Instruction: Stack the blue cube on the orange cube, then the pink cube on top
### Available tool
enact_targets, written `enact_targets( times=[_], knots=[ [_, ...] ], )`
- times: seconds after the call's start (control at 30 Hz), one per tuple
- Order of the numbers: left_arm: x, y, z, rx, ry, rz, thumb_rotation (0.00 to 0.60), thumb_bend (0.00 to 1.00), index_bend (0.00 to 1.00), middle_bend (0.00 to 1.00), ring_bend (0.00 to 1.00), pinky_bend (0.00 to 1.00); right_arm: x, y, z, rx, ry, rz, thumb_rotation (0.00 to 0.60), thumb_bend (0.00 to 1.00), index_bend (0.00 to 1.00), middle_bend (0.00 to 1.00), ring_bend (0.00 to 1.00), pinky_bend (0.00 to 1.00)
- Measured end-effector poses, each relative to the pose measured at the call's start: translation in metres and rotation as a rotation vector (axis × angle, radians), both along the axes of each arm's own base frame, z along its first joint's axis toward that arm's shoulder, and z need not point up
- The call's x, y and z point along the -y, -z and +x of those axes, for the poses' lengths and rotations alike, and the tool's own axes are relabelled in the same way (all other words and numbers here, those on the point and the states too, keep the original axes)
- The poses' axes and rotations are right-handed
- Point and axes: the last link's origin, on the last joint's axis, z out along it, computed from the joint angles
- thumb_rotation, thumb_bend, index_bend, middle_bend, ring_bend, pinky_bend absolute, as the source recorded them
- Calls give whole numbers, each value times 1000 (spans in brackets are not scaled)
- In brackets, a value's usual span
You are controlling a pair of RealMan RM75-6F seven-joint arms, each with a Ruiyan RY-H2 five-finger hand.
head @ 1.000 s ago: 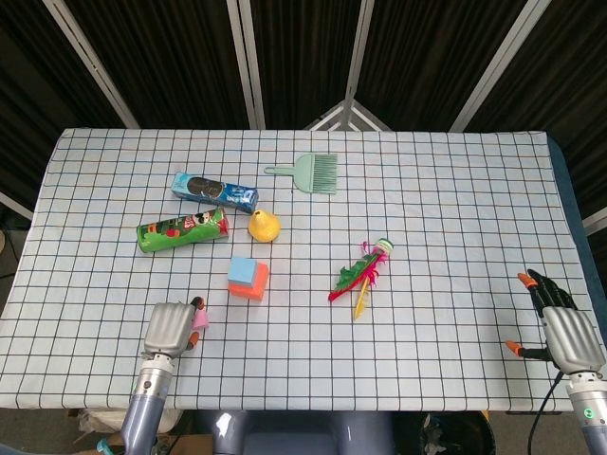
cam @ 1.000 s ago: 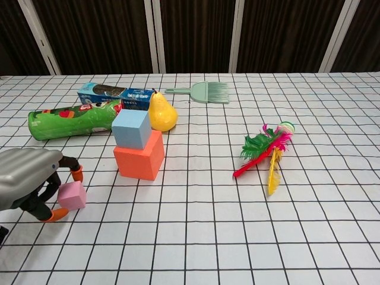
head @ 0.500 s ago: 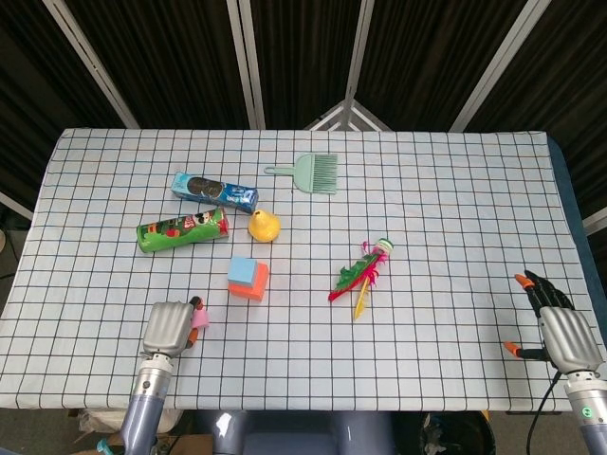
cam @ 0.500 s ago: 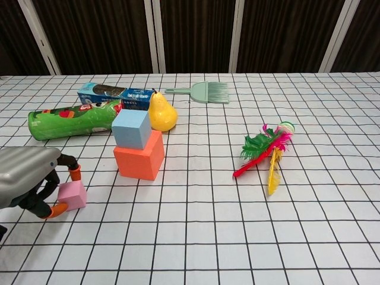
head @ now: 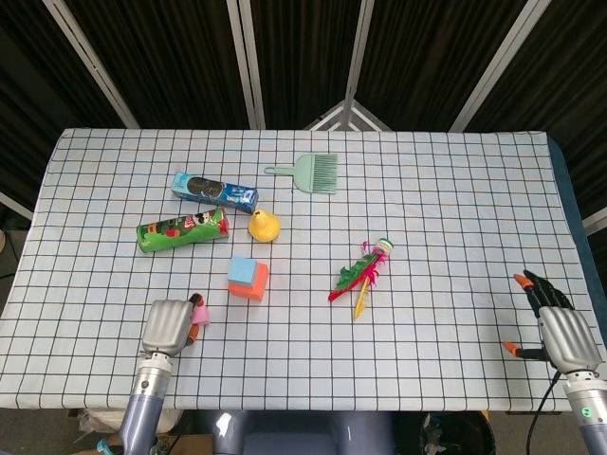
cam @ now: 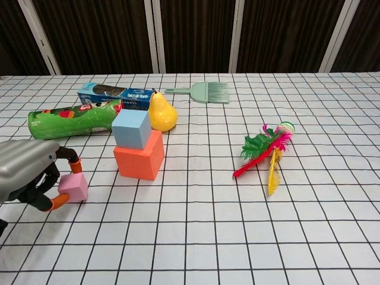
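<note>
The blue cube (cam: 131,128) (head: 244,270) sits on the orange cube (cam: 139,156) (head: 254,283) left of the table's middle. To their left, my left hand (cam: 29,173) (head: 168,325) pinches the small pink cube (cam: 73,187) (head: 200,314) between orange-tipped fingers (cam: 75,167), holding it slightly tilted just above the cloth. My right hand (head: 560,327) rests near the table's front right corner with its fingers apart and nothing in it; the chest view does not show it.
A green chip can (cam: 70,121), a blue cookie pack (cam: 116,94) and a yellow pear (cam: 160,112) lie behind the stack. A green brush (cam: 205,92) sits farther back. A feather toy (cam: 265,148) lies right of centre on the checked cloth (cam: 214,225).
My left hand has drawn up slightly with the pink cube, which now sits a little higher and tilted. The right hand has barely shifted.
</note>
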Motion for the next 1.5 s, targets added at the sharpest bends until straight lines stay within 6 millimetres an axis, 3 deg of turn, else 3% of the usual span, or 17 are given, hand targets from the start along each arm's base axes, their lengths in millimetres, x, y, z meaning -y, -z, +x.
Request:
enact_targets(
  times=[0.27,0.63,0.83,1.5],
  knots=[
    [-4,-21,8,28,24,24,600,477,411,833,813,909,0,0,0,0,0,0,600,69,24,23,35,137],
    [-19,-82,29,30,86,55,600,478,411,826,804,898,-1,0,1,-1,-3,1,600,68,24,23,35,137],
    [-34,-105,43,38,112,33,600,478,408,819,791,885,-1,1,2,-4,-3,4,600,68,24,23,35,137],
    [-83,-91,103,1,266,-103,600,478,392,796,749,844,-1,1,1,0,8,6,600,69,24,23,34,137]
  ],
)
